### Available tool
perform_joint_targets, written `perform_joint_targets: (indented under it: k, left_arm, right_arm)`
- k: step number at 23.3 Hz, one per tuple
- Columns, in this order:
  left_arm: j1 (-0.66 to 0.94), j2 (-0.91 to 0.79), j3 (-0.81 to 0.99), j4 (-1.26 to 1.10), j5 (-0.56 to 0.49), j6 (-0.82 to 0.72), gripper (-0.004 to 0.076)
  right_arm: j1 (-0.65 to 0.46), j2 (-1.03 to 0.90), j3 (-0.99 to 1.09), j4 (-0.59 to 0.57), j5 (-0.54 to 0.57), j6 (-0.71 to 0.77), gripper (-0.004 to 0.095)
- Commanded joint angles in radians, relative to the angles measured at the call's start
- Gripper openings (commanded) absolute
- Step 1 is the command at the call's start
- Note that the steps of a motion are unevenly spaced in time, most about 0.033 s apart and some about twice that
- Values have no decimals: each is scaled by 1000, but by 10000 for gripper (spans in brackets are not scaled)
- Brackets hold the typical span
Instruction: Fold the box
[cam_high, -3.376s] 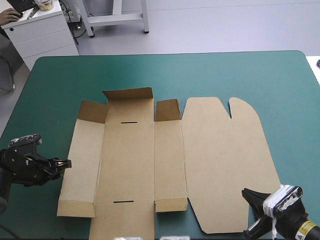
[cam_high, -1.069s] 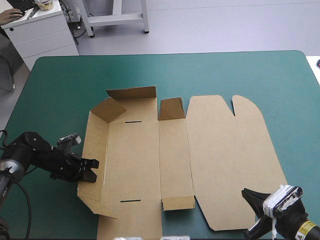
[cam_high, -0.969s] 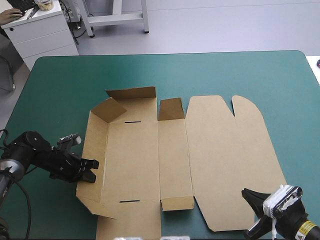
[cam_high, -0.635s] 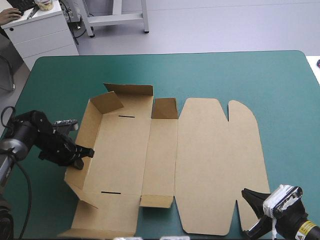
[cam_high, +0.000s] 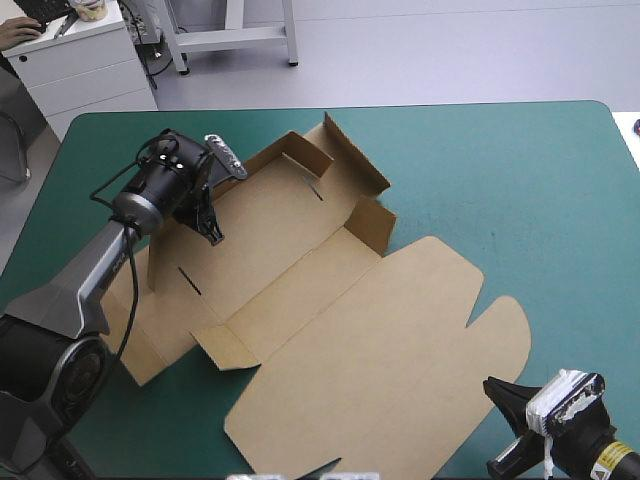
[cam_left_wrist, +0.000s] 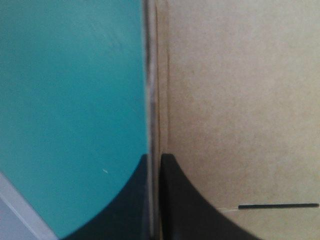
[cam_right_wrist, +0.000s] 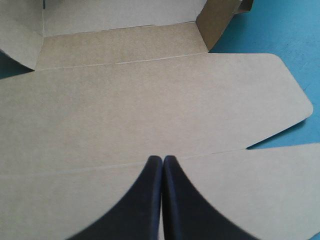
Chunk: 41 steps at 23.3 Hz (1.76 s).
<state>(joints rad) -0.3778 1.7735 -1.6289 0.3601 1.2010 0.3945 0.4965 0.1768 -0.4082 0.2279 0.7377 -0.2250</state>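
While the left gripper pinches the box wall and the right gripper sits closed, a one-sided pull could buckle it.

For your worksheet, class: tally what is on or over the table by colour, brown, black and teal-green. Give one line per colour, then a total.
Brown: 1, the box
Black: 2, the left gripper, shut on a raised wall of the box, and the right gripper, shut over the flat lid
Teal-green: 1, the table cover
Total: 4
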Motion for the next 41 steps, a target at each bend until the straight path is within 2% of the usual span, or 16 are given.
perform_joint_targets:
  k: [1,8,14,23,27,30,33,36,41]
  left_arm:
    - [-97,-42,-55,113,-131,110,-10]
    - [-250,-42,-10,121,-230,92,-10]
    - [-402,-42,-10,377,-307,-14,-10]
    - [-503,-42,-4,491,-347,-120,-10]
    - [-549,-61,68,594,-373,-197,-10]
    - [-611,-95,203,780,-392,-336,-10]
    - [-679,-131,344,1060,-340,-544,-10]
    - [-723,-172,426,1155,-324,-684,-10]
    - [-740,-219,544,1243,-319,-765,-10]
  right_arm:
    - [-3,15,-23,9,-68,-8,-20]
    - [-3,15,-23,9,-70,-8,-20]
    - [-3,15,-22,9,-72,-8,-20]
    - [-3,15,-22,11,-72,-8,-20]
    - [-3,15,-22,11,-72,-8,-20]
    - [-3,15,-22,11,-72,-8,-20]
    - [-3,15,-22,11,-72,-8,-20]
    - [-3,15,-22,11,-72,-8,-20]
    - [-3,15,-22,11,-72,-8,-20]
